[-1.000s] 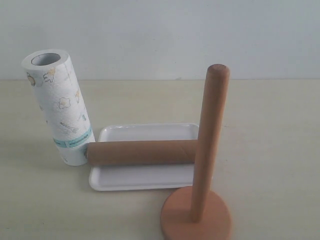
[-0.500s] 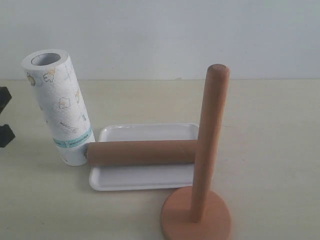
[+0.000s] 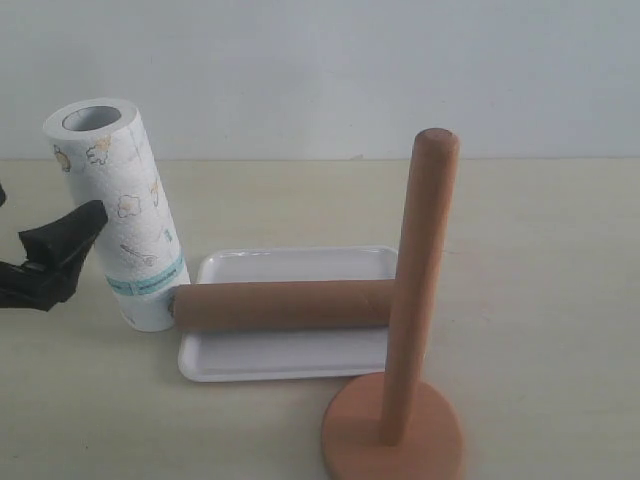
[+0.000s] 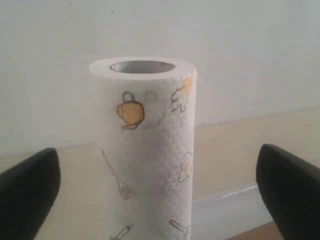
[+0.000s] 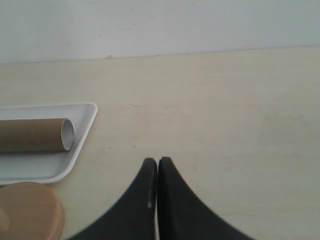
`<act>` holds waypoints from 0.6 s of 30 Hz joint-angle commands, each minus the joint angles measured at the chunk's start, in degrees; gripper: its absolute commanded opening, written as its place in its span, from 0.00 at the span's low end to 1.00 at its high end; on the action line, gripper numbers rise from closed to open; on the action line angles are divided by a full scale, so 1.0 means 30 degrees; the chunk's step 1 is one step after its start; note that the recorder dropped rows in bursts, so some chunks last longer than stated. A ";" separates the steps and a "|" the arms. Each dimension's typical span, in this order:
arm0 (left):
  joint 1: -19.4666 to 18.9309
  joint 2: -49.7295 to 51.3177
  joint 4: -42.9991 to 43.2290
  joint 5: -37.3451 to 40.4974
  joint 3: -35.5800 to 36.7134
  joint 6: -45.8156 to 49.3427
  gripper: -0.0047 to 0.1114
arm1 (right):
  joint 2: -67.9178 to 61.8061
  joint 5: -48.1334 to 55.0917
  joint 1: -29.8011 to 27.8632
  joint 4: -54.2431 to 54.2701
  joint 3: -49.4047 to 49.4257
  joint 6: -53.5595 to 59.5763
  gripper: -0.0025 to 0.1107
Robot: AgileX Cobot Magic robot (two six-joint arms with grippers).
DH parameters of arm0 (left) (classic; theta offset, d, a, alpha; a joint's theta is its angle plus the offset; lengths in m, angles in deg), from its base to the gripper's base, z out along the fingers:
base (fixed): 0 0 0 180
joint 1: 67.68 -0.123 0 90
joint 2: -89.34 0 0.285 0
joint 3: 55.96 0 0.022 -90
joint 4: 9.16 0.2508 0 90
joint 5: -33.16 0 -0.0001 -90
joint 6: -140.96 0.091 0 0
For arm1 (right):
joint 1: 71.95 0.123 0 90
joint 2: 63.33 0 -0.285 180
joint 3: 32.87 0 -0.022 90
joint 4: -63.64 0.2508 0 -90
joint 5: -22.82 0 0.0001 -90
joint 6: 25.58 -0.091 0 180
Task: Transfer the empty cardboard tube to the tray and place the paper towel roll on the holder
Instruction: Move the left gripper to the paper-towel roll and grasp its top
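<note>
Standing on the cream table (image 3: 540, 260) just off the tray's left edge, the paper towel roll (image 3: 115, 205) is upright, its hollow core facing up and bare of any post. The left gripper (image 3: 72, 255) is at the roll's outer side with its jaws spread wide. From its wrist camera one black finger (image 4: 27, 195) shows on each side of the roll (image 4: 147, 150), and neither touches the paper.

The empty cardboard tube (image 3: 285, 305) lies on its side along the white tray (image 3: 290, 265), nearer the tray's front edge. Its left end pokes past the tray's left rim, right beside the foot of the roll. Its right end passes behind the holder (image 3: 418, 290), which stands by the tray's front right corner. Whether the round base touches the tray I cannot tell.

The right gripper (image 5: 158, 165) hangs over bare table beyond the tray's right end, jaws pressed together on nothing.
</note>
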 commanded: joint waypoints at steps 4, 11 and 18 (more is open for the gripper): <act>-0.0047 0.2444 0.0704 -0.0364 -0.1793 0.0016 0.99 | 0.0093 -0.0019 -0.0104 -0.0073 -0.0009 0.0136 0.02; -0.0047 0.4256 0.0651 -0.0364 -0.3741 0.0016 0.99 | 0.0093 -0.0019 -0.0104 -0.0073 -0.0009 0.0136 0.02; -0.0047 0.5993 0.1346 -0.0364 -0.5343 -0.0773 0.99 | 0.0093 -0.0019 -0.0104 -0.0073 -0.0009 0.0136 0.02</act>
